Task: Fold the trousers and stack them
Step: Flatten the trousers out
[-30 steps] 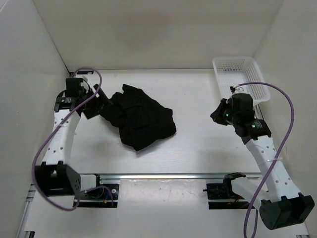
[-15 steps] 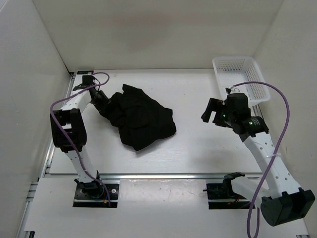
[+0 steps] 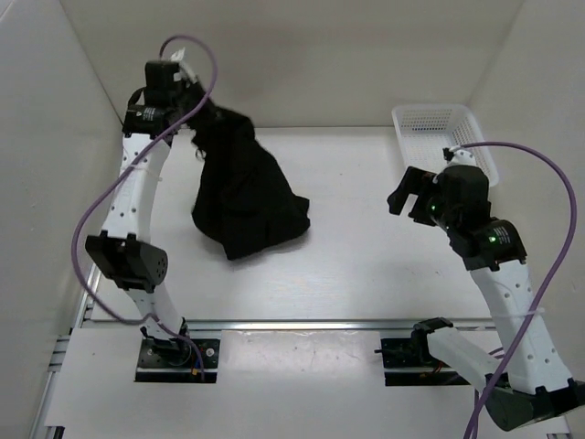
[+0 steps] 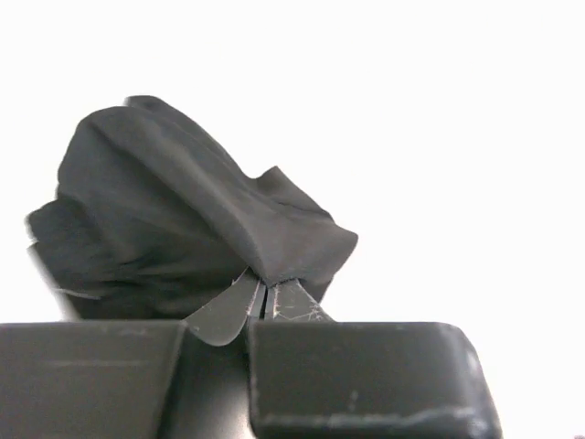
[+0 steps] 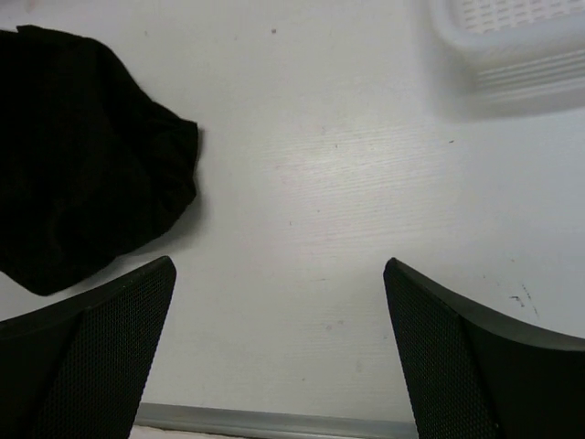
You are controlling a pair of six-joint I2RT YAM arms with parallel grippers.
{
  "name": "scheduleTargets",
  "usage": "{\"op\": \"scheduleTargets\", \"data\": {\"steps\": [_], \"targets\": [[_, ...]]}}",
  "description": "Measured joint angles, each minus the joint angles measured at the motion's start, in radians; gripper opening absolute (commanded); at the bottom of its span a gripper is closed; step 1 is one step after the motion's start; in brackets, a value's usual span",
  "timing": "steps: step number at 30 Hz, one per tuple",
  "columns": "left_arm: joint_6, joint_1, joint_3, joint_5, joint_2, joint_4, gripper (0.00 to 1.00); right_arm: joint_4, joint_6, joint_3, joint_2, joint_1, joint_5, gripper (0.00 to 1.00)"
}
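Observation:
The black trousers [image 3: 242, 197] hang in a bunched drape from the back left down to the table, their lower part resting in a heap. My left gripper [image 3: 196, 114] is raised high at the back left and shut on the top edge of the cloth. In the left wrist view the pinched trousers [image 4: 192, 219] bulge just beyond the closed gripper [image 4: 267, 285]. My right gripper [image 3: 407, 197] hovers open over the right side of the table, well apart from the cloth. The right wrist view shows the trousers [image 5: 82, 155] at its upper left and the wide-spread gripper [image 5: 279, 274] holding nothing.
A white mesh basket [image 3: 441, 137] stands at the back right corner; its rim [image 5: 512, 50] shows in the right wrist view. White walls enclose the table on three sides. A metal rail [image 3: 292, 325] runs along the near edge.
My left gripper closed on the trousers' edge and rose up toward the back, lifting the cloth from a flat heap into a hanging drape. My right gripper opened wide and shifted slightly.

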Motion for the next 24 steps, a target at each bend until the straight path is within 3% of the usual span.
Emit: {"op": "scheduleTargets", "data": {"steps": [4,5,6,7,11,13,16,18,19,21,22,23,24], "targets": [[0.027,-0.256,0.160,-0.009,-0.091,0.002,0.10,-0.014,0.001,0.049,-0.024,0.000,0.063,0.99],[0.029,-0.336,0.164,-0.008,-0.108,0.000,0.17,-0.018,0.004,0.055,-0.035,0.000,0.081,0.99],[0.032,-0.421,0.164,-0.004,-0.116,-0.002,0.28,-0.019,0.005,0.056,-0.047,0.000,0.102,0.99],[0.036,-0.496,0.164,0.003,-0.112,-0.003,0.52,-0.025,0.011,0.056,-0.062,0.000,0.126,0.99],[0.044,-0.721,0.172,0.019,-0.014,-0.040,1.00,-0.034,0.032,0.039,-0.133,0.000,0.205,0.99],[0.039,-0.739,0.155,0.008,0.023,-0.080,1.00,-0.042,0.040,0.019,-0.168,0.000,0.231,0.99],[0.034,-0.654,0.072,-0.020,-0.010,-0.104,0.84,-0.059,0.047,-0.006,-0.200,0.000,0.239,0.99],[0.028,-0.556,0.003,-0.058,-0.062,-0.105,0.67,-0.067,0.047,-0.027,-0.194,0.000,0.226,0.99],[0.023,-0.501,-0.039,-0.079,-0.095,-0.099,0.47,-0.071,0.048,-0.041,-0.184,0.000,0.212,0.99],[0.008,-0.407,-0.126,-0.122,-0.164,-0.098,0.32,-0.077,0.049,-0.073,-0.155,0.000,0.167,0.99],[0.005,-0.367,-0.170,-0.138,-0.200,-0.098,0.32,-0.077,0.049,-0.093,-0.135,0.000,0.140,0.99],[0.000,-0.330,-0.217,-0.147,-0.236,-0.093,0.40,-0.077,0.050,-0.117,-0.113,0.000,0.111,0.99],[-0.002,-0.297,-0.275,-0.150,-0.276,-0.082,0.54,-0.080,0.053,-0.139,-0.095,0.000,0.086,0.99]]}}
